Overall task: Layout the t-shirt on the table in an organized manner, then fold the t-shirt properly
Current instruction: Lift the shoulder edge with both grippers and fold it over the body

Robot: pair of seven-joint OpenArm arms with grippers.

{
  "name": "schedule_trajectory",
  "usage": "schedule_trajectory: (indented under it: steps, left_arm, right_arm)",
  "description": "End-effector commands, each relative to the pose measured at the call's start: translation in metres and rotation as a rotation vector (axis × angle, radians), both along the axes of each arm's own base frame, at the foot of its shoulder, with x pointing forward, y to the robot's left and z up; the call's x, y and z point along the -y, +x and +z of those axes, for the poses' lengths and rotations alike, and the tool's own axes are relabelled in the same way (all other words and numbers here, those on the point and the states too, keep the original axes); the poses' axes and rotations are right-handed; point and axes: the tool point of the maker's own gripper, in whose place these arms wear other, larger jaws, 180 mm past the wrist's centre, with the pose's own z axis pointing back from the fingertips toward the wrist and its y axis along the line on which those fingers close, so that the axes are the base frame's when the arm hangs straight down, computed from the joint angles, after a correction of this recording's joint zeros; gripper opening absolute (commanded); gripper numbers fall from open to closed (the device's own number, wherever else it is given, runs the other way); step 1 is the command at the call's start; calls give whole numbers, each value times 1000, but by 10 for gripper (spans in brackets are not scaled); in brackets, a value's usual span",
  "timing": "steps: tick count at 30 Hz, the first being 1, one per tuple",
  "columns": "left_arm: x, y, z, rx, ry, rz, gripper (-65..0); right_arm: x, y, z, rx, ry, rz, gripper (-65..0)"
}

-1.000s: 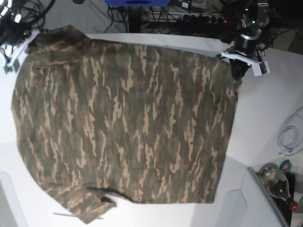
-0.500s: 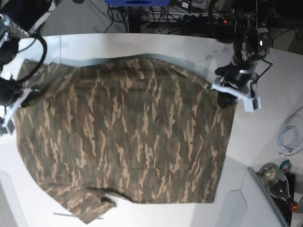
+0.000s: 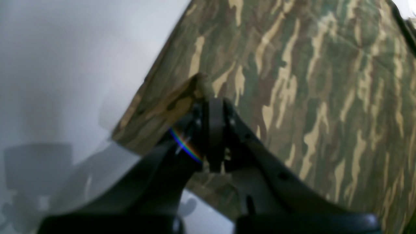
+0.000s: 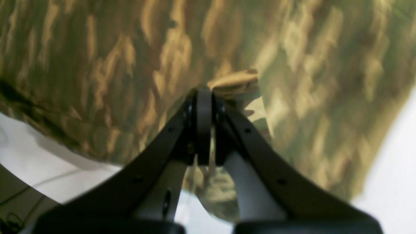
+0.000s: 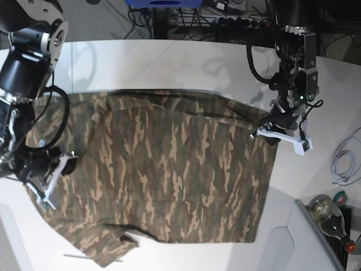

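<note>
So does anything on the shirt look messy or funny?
Yes. On the t-shirt, the bottom-left sleeve is bunched and folded over itself instead of lying flat, and the far edge is doubled over where both shut grippers pinch it.

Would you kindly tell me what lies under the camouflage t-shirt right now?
The white table shows around the t-shirt. A folded-over layer of the shirt's own cloth lies beneath; anything else is covered.

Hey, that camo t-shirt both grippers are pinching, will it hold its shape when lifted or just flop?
Likely floppy: the t-shirt drapes and folds over between the left gripper and right gripper. Probably light, since small pinches carry its edge. It may drag across the table, not slide stiffly.
</note>
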Motion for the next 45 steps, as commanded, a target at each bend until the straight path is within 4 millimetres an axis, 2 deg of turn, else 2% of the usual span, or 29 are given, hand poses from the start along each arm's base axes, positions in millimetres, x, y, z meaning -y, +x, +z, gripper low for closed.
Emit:
schedule_trajectory:
  steps: [1, 5, 11, 14, 17, 23, 30, 39, 41, 44, 45]
  left_arm:
    - [-3, 14, 12, 44, 14, -1, -650]
    - [-10, 26, 6, 30, 6, 23, -650]
    - [-16, 39, -7, -5, -10, 49, -650]
    - [-22, 46, -6, 28, 6, 74, -650]
    - [-25, 51, -11, 36, 17, 88, -650]
    - [-28, 58, -21, 5, 6, 103, -650]
    - [-29, 73, -15, 14, -2, 109, -650]
    - [-23, 76, -14, 20, -15, 109, -650]
    - [-24, 76, -14, 21, -16, 113, -650]
    - [-26, 76, -13, 25, -16, 119, -650]
    - [-26, 76, -13, 25, -16, 119, -594]
  right_arm:
    - [7, 23, 20, 77, 11, -27, -648]
    - [5, 45, 19, 110, 55, -63, -648]
    - [11, 60, 15, 141, 95, -131, -648]
    - [19, 66, 18, 168, 103, -196, -648]
    - [28, 67, 20, 179, 95, -221, -648]
    - [31, 68, 21, 183, 93, -243, -648]
    - [44, 78, 26, 241, 104, -360, -648]
    - [58, 83, 28, 261, 104, -477, -644]
    - [58, 83, 28, 261, 104, -480, -587]
    - [61, 81, 27, 259, 100, -502, -426]
    - [62, 79, 25, 257, 98, -508, -374]
